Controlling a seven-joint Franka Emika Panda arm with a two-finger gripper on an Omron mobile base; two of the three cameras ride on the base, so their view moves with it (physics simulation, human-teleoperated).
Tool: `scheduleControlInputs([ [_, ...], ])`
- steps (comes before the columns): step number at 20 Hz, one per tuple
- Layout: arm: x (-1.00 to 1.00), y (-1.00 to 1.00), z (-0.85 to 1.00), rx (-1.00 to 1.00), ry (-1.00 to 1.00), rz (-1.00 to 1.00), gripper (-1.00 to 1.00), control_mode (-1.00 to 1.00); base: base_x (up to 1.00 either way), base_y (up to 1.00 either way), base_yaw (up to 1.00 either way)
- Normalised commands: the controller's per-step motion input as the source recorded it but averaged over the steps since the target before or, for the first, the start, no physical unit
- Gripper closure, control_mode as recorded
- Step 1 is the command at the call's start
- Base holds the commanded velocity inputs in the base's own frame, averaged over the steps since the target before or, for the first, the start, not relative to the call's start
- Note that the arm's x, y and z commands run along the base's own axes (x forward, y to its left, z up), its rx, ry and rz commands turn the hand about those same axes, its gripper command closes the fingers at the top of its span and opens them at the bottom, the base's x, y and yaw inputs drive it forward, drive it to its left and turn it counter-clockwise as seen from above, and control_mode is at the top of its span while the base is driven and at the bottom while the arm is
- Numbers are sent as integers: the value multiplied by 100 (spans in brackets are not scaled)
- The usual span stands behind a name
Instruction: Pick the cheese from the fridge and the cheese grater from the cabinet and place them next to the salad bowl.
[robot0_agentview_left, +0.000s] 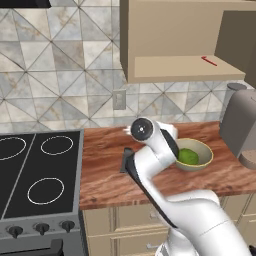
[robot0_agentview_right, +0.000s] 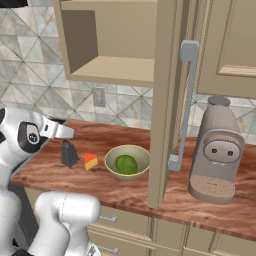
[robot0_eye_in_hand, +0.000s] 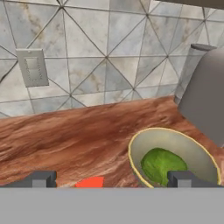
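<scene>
Cooktop rings (robot0_agentview_left: 45, 190) are lying at the far left of the left base view, beside the wooden counter (robot0_agentview_left: 105, 175). Moving right along that counter in the right base view, the cheese grater (robot0_agentview_right: 69, 153) is standing upright, the cheese (robot0_agentview_right: 90, 161) is sitting just beside it, and the salad bowl (robot0_agentview_right: 127, 161) with its green salad is resting near the wedge on its other side. Above them the cabinet (robot0_agentview_right: 110, 67) is standing open, its door (robot0_agentview_right: 167, 100) swung out edge-on toward the camera. A thin red utensil (robot0_agentview_left: 209, 61) is lying on the cabinet shelf. Farthest right, the tall grey appliance (robot0_agentview_right: 216, 150) is sitting on the counter.

In the hand view the gripper (robot0_eye_in_hand: 111, 180) is hanging above the counter with its fingers (robot0_eye_in_hand: 39, 179) spread wide and gripping nothing; a red-orange bit of the cheese is showing between them, and the bowl is lying by the right finger.
</scene>
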Motion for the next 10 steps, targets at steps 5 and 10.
scheduleControlInputs([
  [5, -28, -36, 21, 0, 8, 2, -100, -100, 0, 0, 0],
  [10, -30, -37, 19, 0, 4, 9, -100, -100, 0, 0, 0],
])
